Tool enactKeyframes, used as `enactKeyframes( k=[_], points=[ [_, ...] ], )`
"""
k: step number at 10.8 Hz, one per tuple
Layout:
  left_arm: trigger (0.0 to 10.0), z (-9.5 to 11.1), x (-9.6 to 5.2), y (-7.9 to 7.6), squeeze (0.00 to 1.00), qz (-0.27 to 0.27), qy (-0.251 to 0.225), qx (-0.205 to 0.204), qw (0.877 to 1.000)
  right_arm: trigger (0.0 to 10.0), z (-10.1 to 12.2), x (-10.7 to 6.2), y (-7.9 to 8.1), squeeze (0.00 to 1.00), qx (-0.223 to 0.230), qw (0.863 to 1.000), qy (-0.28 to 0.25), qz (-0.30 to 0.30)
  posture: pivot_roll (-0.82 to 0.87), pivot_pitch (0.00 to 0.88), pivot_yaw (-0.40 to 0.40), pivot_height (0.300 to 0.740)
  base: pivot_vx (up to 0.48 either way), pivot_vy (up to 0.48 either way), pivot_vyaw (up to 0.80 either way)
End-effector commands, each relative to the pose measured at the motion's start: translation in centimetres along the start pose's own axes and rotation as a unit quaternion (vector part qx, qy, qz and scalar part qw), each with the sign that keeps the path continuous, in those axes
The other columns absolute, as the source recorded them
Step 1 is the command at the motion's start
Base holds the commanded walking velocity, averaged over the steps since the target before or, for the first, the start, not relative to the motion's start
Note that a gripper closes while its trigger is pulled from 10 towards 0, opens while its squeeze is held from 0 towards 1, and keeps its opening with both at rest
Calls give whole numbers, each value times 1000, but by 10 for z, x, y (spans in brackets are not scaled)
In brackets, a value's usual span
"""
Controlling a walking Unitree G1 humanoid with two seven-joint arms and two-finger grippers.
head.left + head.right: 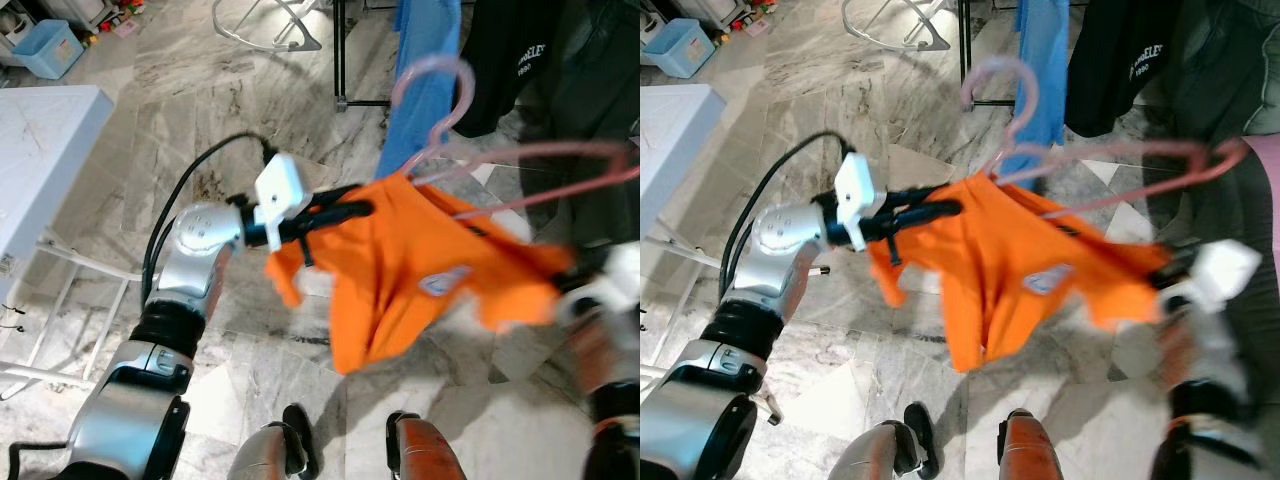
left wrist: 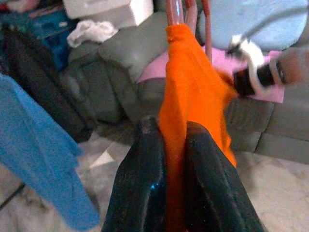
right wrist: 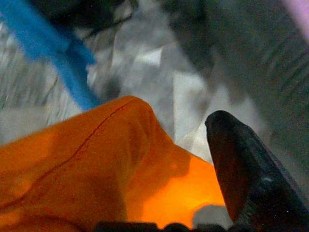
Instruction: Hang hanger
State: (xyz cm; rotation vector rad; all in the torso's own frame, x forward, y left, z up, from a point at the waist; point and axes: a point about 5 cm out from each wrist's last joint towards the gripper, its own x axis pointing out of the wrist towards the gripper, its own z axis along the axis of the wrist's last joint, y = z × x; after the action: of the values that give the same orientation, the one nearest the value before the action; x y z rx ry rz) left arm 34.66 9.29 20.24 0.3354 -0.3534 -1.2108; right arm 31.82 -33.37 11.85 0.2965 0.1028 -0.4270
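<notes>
We hold an orange shirt (image 1: 420, 275) on a pink hanger (image 1: 520, 165) up in the air above a grey marble floor (image 1: 200, 90), between our two arms. Our left gripper (image 1: 345, 212) is clamped on the shirt's left shoulder edge; in the left wrist view both black fingers (image 2: 145, 183) press the orange cloth between them. Our right gripper (image 1: 1170, 268) sits at the shirt's other end, blurred; in the right wrist view one dark finger (image 3: 241, 164) stands beside the orange fabric (image 3: 96, 169) with a gap, and we cannot tell whether it grips. The hanger's long bar runs roughly level from our left to our right, rising slightly toward the right, and its hook (image 1: 440, 95) stands up and curls over at the left end of the bar, toward the clothes ahead. The shirt sags below the bar, its hem hanging down toward our legs. Ahead, a blue garment (image 1: 425, 70) hangs just behind the hook, with a dark garment (image 1: 520, 60) to its right, and a black rack post (image 1: 341, 50) stands to the left of the blue one. To our left lies open floor, bounded by a white folding table (image 1: 45, 150) at the left edge, with a blue bin (image 1: 45, 47) beyond it. A grey sofa (image 2: 125, 53) lies on our right side.
</notes>
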Motion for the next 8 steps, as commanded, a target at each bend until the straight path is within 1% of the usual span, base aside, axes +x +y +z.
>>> enactKeyframes(
  k=[1, 2, 4, 5, 6, 7, 8],
  points=[
    [0, -4, -22, 10, 0, 50, 2, 2, 999, 0, 11, -2, -19, 0, 13, 999, -19, -45, -302, 261, 148, 740, 0, 0, 0],
    [0, -20, -34, -1, 0, 42, 30, -11, 999, 0, 47, 3, -20, 0, 19, 996, -69, -48, -310, 261, 148, 740, 0, 0, 0],
    [0, -31, -39, -9, 0, 47, 33, -29, 998, 0, 71, 7, -16, 0, 26, 994, -95, -39, -309, 260, 144, 740, 0, 0, 0],
    [0, -35, -38, -19, 0, 33, 29, -42, 998, 0, 78, 10, -12, 0, 17, 995, -96, -34, -307, 259, 137, 740, 0, 0, 0],
    [0, -41, -41, -27, 0, 19, 41, -45, 998, 0, 83, 13, -5, 0, 13, 995, -97, -24, -304, 259, 135, 740, 0, 0, 0],
    [0, -49, -43, -32, 0, 13, 55, -52, 997, 0, 91, 15, 7, 0, 12, 994, -105, -6, -303, 258, 133, 740, 0, 0, 0],
    [0, -53, -44, -36, 0, 9, 66, -54, 996, 0, 96, 16, 15, 0, 12, 994, -111, 5, -303, 256, 132, 740, 0, 0, 0]
  ],
)
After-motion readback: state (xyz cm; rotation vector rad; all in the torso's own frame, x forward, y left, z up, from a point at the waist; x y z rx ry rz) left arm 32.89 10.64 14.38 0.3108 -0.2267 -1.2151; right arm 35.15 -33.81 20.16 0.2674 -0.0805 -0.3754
